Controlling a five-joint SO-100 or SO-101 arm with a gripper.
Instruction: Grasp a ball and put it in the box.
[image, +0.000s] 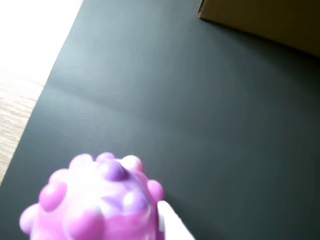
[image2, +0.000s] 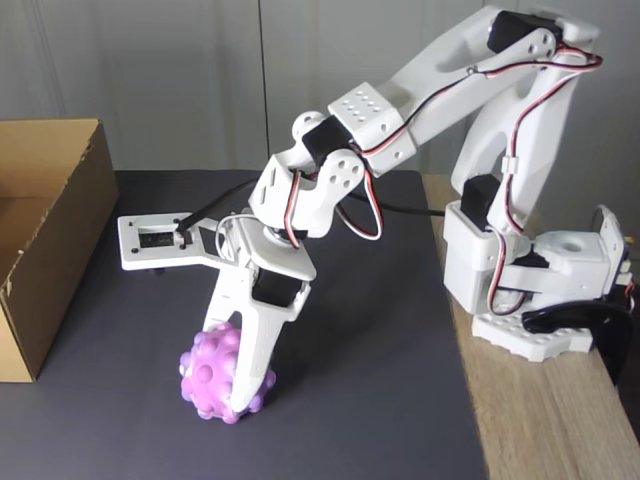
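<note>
Ball (image: 97, 200) sits at bottom left of the wrist view on the dark mat (image: 200, 125), a white fingertip (image: 170, 222) touching its right side; box (image: 265, 20) corner at top right. Fixed view: jaws closing around the ball (image2: 222, 375) near the bench's front edge, box (image2: 50, 240) at left edge, well apart.

Open mat between ball and box; the box wall is your one barrier.

In the fixed view, you have bare dark grey mat (image2: 370, 330) running from the bumpy pink-and-purple soft ball (image2: 222, 375), near the mat's front edge, to the plain brown corrugated cardboard box (image2: 60, 250) at the mat's left edge. Only the box's upright near wall stands in that path. The white two-finger gripper (image2: 238, 385) straddles the ball. The arm's white base (image2: 530, 290) occupies the wooden tabletop (image2: 540, 420) off the mat's right edge.
</note>
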